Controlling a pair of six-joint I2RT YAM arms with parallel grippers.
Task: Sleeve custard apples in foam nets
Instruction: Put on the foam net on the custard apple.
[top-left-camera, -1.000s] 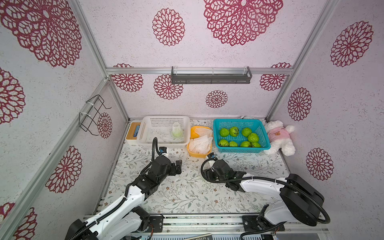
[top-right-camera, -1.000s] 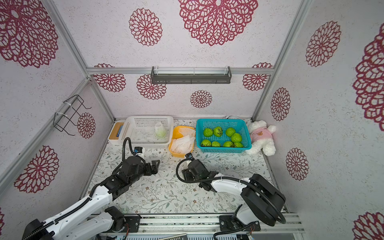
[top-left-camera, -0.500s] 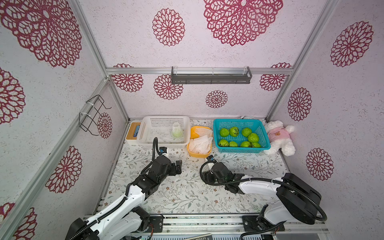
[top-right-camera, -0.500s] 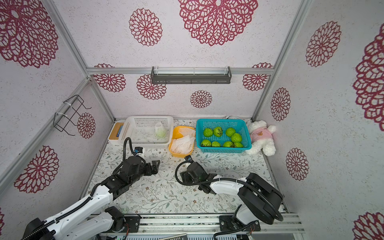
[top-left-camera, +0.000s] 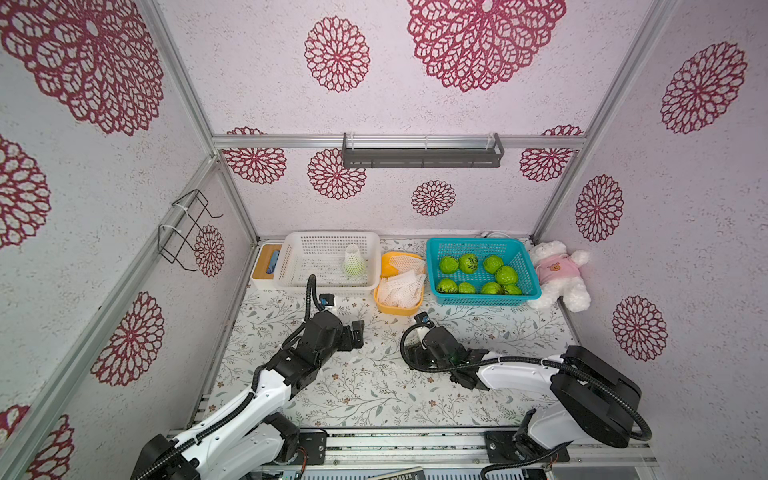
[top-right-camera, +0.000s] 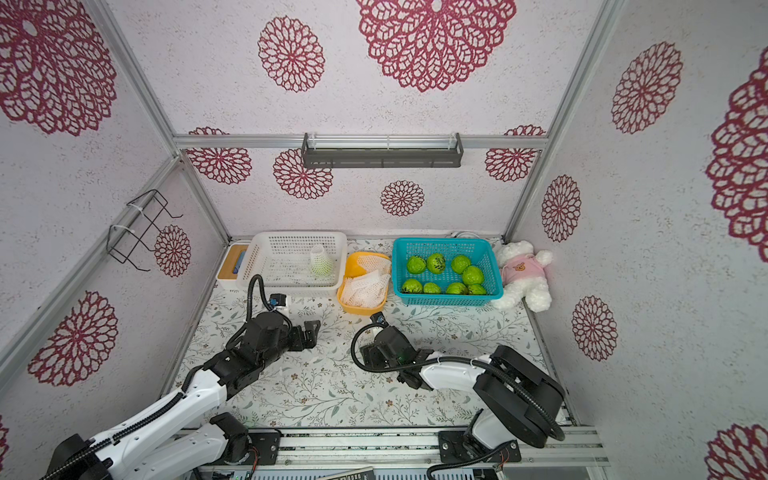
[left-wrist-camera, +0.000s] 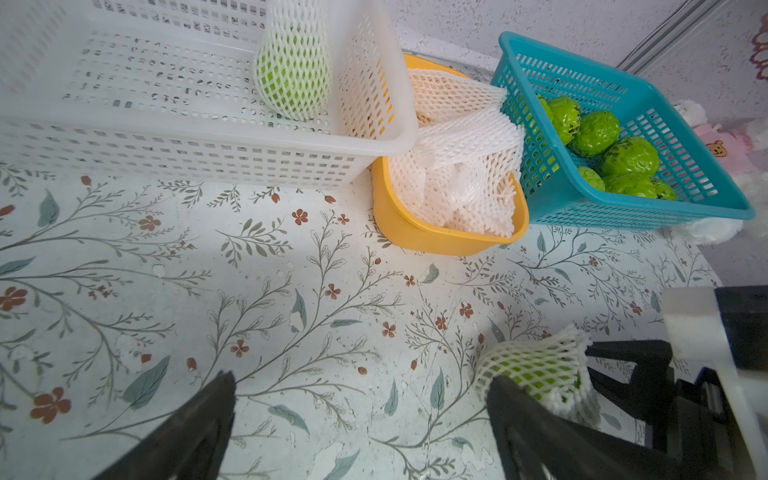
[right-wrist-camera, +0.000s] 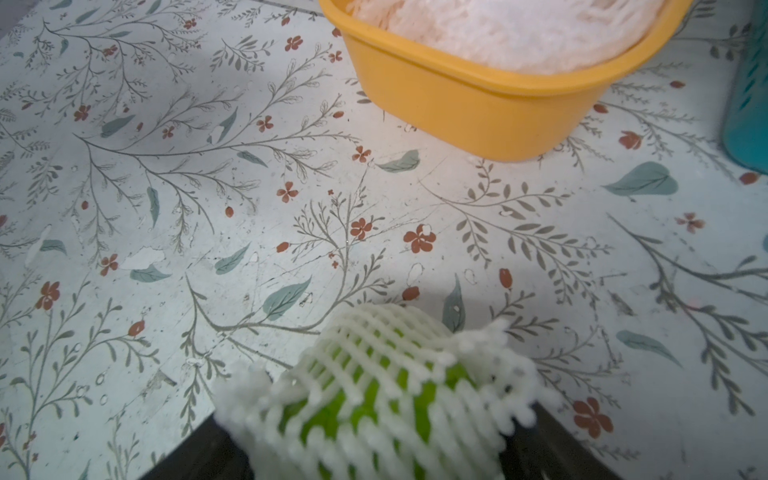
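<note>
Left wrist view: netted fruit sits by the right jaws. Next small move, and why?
Probably keep the left gripper still and open while the right gripper works on the netted custard apple. That fruit lies at the right gripper's jaws, and the white basket, already holding one sleeved fruit, stands on the left arm's side.

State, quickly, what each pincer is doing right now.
Left pincer: open, empty.
Right pincer: jaws flank the netted custard apple; whether it grips cannot be told.
</note>
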